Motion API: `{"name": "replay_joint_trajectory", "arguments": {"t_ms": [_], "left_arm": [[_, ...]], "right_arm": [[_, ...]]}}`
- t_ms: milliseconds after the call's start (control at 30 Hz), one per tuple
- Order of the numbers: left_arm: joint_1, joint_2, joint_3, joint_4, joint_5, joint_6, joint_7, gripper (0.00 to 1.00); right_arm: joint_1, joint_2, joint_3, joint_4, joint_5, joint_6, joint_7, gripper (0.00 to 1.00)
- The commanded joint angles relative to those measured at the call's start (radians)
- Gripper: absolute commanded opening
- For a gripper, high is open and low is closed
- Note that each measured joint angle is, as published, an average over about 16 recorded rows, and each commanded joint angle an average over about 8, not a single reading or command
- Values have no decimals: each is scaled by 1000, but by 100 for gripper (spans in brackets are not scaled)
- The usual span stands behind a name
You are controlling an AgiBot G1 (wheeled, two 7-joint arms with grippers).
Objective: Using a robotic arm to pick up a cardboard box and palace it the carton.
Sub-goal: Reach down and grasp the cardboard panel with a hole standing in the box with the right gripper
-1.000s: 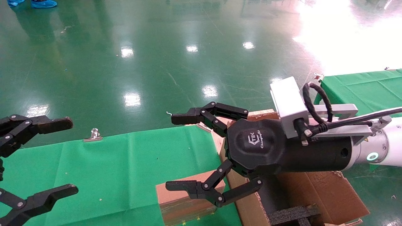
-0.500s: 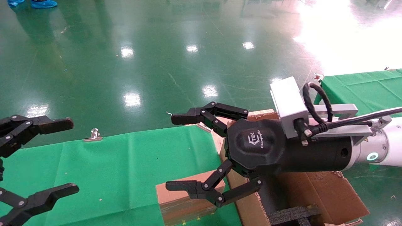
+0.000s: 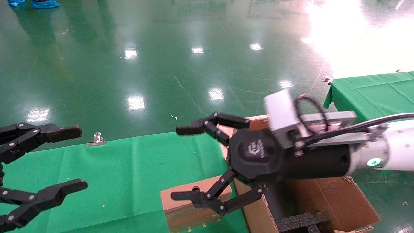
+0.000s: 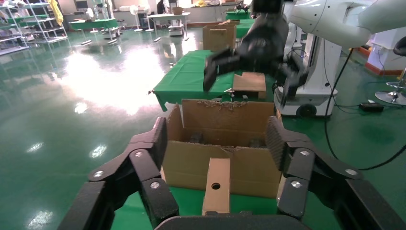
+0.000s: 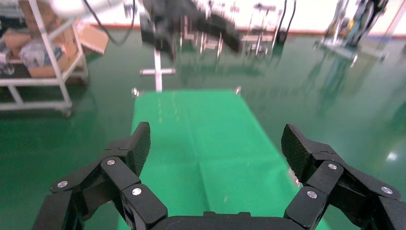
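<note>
Over the bench's right end: the right pincer (image 3: pixel 184 163) hangs in the air with its two fingers spread wide and nothing between them, carried by the robotic arm (image 3: pixel 393 153).
Right pincer and box: its lower finger crosses in front of the cardboard box (image 3: pixel 181 197) in the head view; contact cannot be confirmed, and the upper finger is well clear above it.
Cardboard box: it stands on edge on the green-covered bench (image 3: pixel 129 168) near the bench's front right corner, narrow face with the round hole turned up, just beside the carton's wall.
Carton: the carton (image 3: pixel 336 197) sits off the bench's right end, flaps open, black foam showing inside; the box is not in it.
Left pincer: the left pincer (image 3: pixel 48 161) is also spread and empty, held over the bench's left end, facing the box and carton in its wrist view.
Step in hand: judged an approach to the grasp; nothing is lifted yet.
Next move calls for: lowering the right pincer until the fingers straddle the box's narrow width, then closing squarely so the upright box does not tip against the carton.
</note>
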Motion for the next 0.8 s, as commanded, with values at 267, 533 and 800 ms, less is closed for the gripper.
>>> {"name": "replay_joint_trajectory", "arguments": {"t_ms": [267, 533, 800], "left_arm": [[0, 0, 0, 0, 0, 0, 0, 0], [0, 0, 0, 0, 0, 0, 0, 0], [0, 0, 0, 0, 0, 0, 0, 0]], "right_arm": [[94, -35, -106, -17, -223, -30, 9, 100], [191, -98, -213, -25, -415, -59, 7, 100], [270, -156, -316, -33, -544, -66, -10, 100]]}}
